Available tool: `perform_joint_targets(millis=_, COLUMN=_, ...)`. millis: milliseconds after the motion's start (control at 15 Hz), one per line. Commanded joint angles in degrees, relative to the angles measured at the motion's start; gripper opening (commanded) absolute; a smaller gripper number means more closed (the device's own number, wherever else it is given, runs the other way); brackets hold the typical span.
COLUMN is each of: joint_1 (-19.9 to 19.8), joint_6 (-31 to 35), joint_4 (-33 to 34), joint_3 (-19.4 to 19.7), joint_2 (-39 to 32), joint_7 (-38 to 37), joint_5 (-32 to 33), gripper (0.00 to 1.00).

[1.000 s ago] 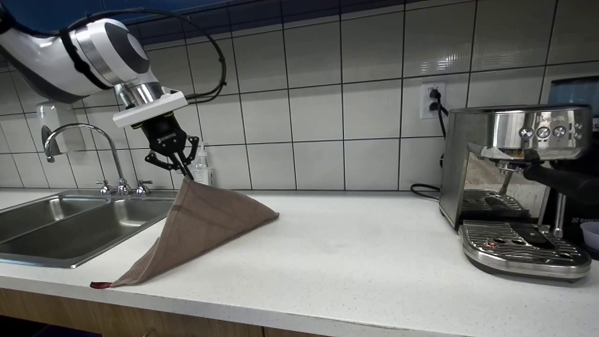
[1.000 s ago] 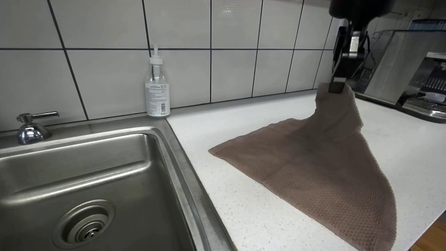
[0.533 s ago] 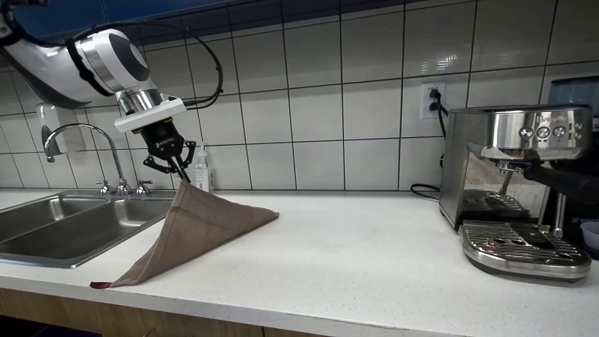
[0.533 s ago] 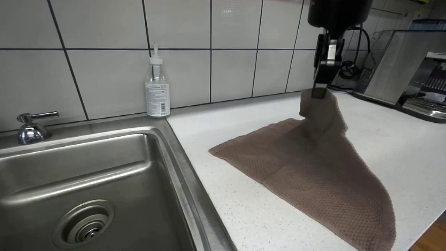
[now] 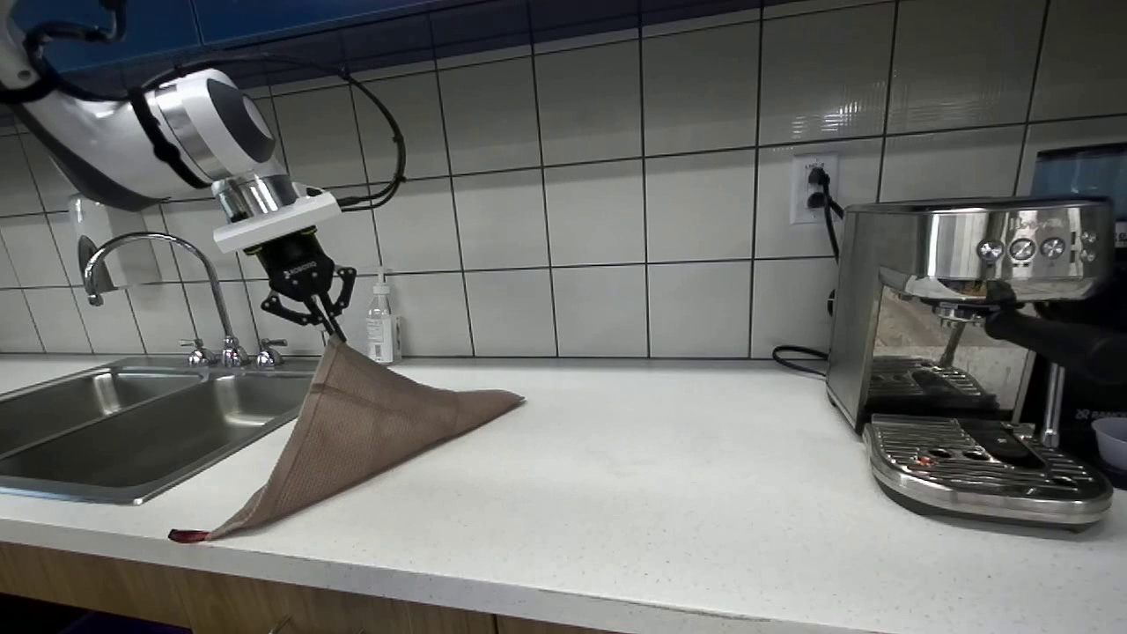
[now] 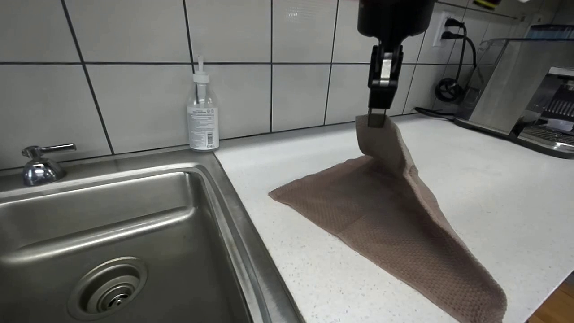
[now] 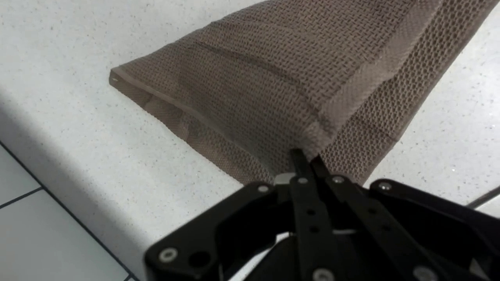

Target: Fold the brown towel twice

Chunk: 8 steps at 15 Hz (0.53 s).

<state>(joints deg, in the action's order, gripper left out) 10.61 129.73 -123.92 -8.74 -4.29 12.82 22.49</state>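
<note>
The brown towel (image 5: 379, 431) lies on the white counter with one corner lifted; it also shows in an exterior view (image 6: 381, 211) and in the wrist view (image 7: 250, 78). My gripper (image 5: 338, 338) is shut on that raised corner, also in an exterior view (image 6: 376, 119). In the wrist view the fingertips (image 7: 306, 157) pinch the towel's edge. The raised part slopes up to the fingers, and a lower layer shows beneath it. The far low end stays flat on the counter. A red tag (image 5: 187, 535) sticks out at the towel's corner by the counter's front edge.
A steel sink (image 6: 233, 237) with a faucet (image 5: 211, 282) is beside the towel. A clear pump bottle (image 6: 203, 121) stands by the tiled wall. A coffee machine (image 5: 968, 264) stands at the counter's far end. The counter's front edge (image 5: 396, 577) is close to the red tag.
My gripper has moved toward the sink, carrying the towel's raised corner with it. The raised part now leans over the flat part. The grip has stayed shut.
</note>
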Motion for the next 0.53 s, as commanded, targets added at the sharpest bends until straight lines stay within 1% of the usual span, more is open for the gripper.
perform_joint_targets(millis=0, joint_1=0.7, joint_6=-0.5, joint_4=3.5, joint_3=-0.9, joint_2=-2.7, joint_7=-1.3, joint_5=2.0, gripper=0.01)
perform_joint_targets(millis=467, joint_1=2.8, joint_6=-0.8, joint_4=6.3, joint_3=-0.7, joint_2=-7.0, joint_7=-5.4, joint_5=6.6, gripper=0.01)
